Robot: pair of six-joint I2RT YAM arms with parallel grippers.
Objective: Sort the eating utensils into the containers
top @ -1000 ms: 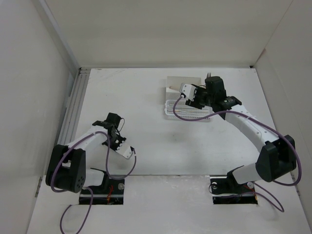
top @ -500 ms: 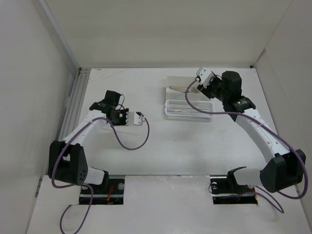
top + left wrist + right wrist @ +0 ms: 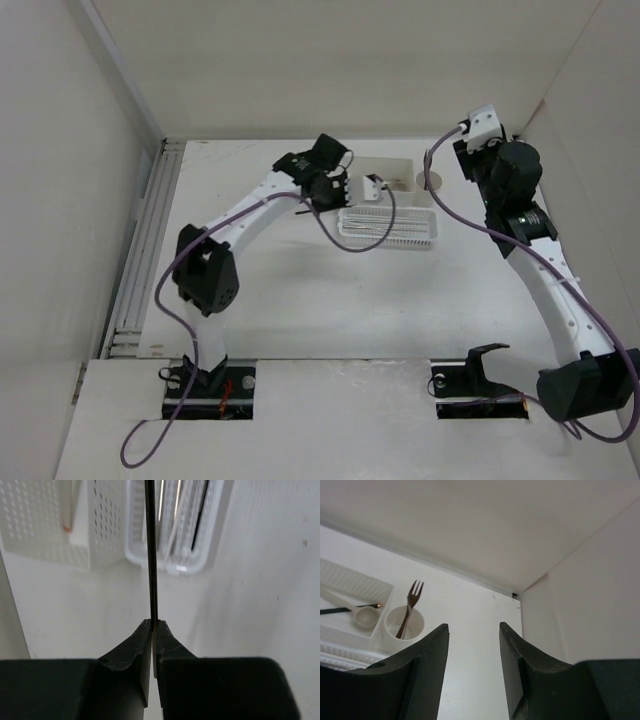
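My left gripper [image 3: 345, 192] is shut on a dark chopstick [image 3: 151, 555], which runs straight ahead from the jaws over the near end of the low perforated tray [image 3: 150, 564]. Several pale and dark chopsticks lie in that tray [image 3: 388, 228]. The deep white box [image 3: 50, 525] is just left of it in the left wrist view. My right gripper [image 3: 474, 135] hangs open and empty, raised near the back right corner. In the right wrist view a dark fork [image 3: 409, 605] stands in the round cup [image 3: 395, 632], and a pale spoon [image 3: 364, 616] lies in the box [image 3: 350, 582].
White walls close in the table at the back and on both sides. The right wall [image 3: 590, 595] is close to my right gripper. A metal rail [image 3: 150, 230] runs along the table's left edge.
My left arm swung from the near left of the table out to the containers. My right arm pulled away from the tray toward the back right corner and rose.
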